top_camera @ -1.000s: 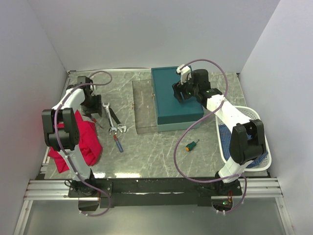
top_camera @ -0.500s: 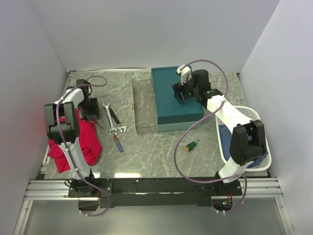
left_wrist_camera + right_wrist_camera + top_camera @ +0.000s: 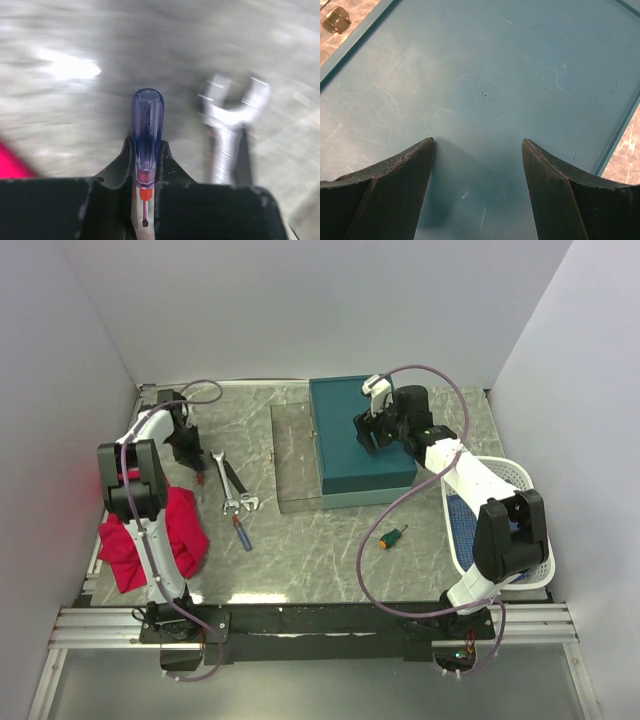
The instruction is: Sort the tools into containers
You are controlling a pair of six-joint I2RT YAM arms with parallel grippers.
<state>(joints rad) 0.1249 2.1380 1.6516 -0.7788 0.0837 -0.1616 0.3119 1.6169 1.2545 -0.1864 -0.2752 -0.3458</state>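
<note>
— Over at the back left of the worktop (image 3: pixel 320 540), what does the left pincer (image 3: pixel 146 146) hold?
— A small blue-handled screwdriver (image 3: pixel 147 120), pinched low on the handle. The handle sticks out past the tips and the blade points back toward the wrist.
— Which way must it go?
— To its right. The teal box (image 3: pixel 345 465) lies beyond the wrenches (image 3: pixel 228 485). The white basket (image 3: pixel 520 472) sits beyond the box, at the right edge. I'd judge the box to be the nearer for this arm.
— Room enough?
— The right pincer (image 3: pixel 477 145) hangs spread wide and empty just over the box's teal surface, so the arms could crowd there. The worktop is flat and marbled, and a red cloth (image 3: pixel 170 530) lies beside the left arm.
</note>
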